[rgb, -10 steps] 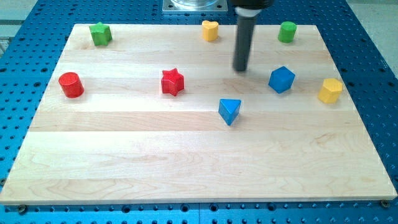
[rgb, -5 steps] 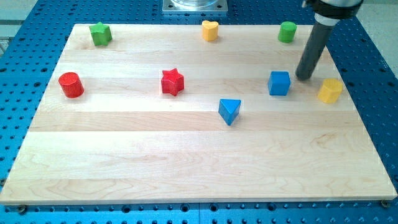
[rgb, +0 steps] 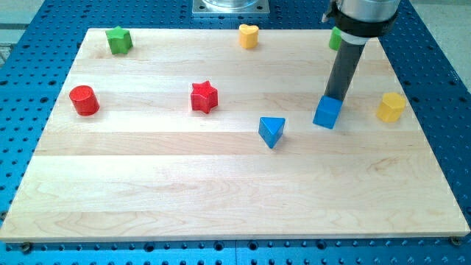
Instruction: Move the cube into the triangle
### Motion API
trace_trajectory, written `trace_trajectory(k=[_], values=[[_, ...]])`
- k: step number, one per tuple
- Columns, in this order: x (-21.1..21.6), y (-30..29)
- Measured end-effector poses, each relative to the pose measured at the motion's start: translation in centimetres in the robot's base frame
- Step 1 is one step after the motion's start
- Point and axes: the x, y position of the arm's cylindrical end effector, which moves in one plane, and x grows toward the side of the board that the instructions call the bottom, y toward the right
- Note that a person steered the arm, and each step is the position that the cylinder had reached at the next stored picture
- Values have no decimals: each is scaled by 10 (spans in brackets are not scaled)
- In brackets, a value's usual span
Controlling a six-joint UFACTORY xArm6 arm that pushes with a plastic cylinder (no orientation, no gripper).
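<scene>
Rod: a straight dark rod is seen coming down from the view's top right; no jaws or fingers are carried, so nothing is clamped.
My tip: placed against the upper edge of the blue cube, touching it or nearly so.
Blue cube: set on the pale wooden board, right of centre, turned slightly askew.
Blue triangular block: found to the view's left of the cube and a little lower, near but apart from it.
Red star block: left of the triangle, well apart.
Red cylinder: near the left edge.
Yellow block: right of the cube.
Green star block, yellow heart block: along the top edge.
Green block: partly hidden behind the rod.
</scene>
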Motion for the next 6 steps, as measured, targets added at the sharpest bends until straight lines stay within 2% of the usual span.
trace_trajectory(k=[1,2,4,6], values=[[-16,0],[-8,0],[55,-4],[92,4]])
